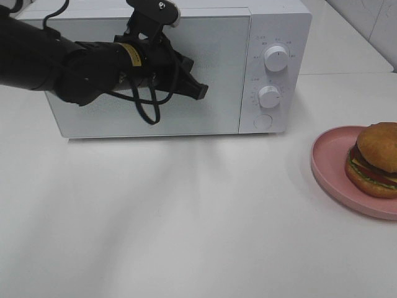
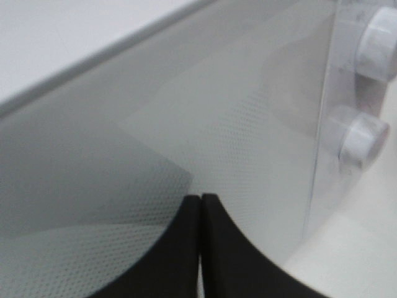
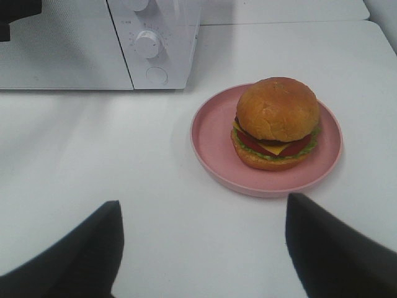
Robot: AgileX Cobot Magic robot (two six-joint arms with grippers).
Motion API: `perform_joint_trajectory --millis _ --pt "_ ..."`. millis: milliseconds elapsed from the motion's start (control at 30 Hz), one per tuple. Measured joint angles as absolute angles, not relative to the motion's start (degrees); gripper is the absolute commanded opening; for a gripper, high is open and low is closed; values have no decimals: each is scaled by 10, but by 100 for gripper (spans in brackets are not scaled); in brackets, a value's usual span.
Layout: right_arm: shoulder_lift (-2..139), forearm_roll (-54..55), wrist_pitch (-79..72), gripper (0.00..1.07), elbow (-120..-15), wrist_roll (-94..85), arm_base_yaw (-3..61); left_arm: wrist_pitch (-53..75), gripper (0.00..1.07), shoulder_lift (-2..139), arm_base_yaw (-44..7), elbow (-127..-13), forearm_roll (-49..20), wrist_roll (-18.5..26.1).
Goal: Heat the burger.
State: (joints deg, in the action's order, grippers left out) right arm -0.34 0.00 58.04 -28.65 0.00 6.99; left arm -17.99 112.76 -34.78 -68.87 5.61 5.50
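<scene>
left gripper (image 2: 200, 248) pressed closed, at microwave (image 1: 217, 62) door | right gripper (image 3: 201, 248) spread wide, seen only in its wrist view | one burger (image 3: 276, 122) on one pink plate (image 3: 211, 146) | two knobs (image 1: 275, 58)

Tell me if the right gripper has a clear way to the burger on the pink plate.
Probably yes. The right gripper is open and faces the burger on the pink plate, with only bare table between them. The left gripper is away at the microwave.
</scene>
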Motion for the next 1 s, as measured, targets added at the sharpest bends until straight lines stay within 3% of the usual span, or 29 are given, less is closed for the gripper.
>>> perform_joint_trajectory --millis 233,600,1000 --pt "-3 0 580 69 -286 0 70 -84 0 1164 -375 -771 42 51" --pt "-3 0 580 69 -286 0 70 25 0 1147 -392 -799 28 53" --pt "-3 0 580 69 -286 0 70 349 0 1043 -404 -800 29 56"
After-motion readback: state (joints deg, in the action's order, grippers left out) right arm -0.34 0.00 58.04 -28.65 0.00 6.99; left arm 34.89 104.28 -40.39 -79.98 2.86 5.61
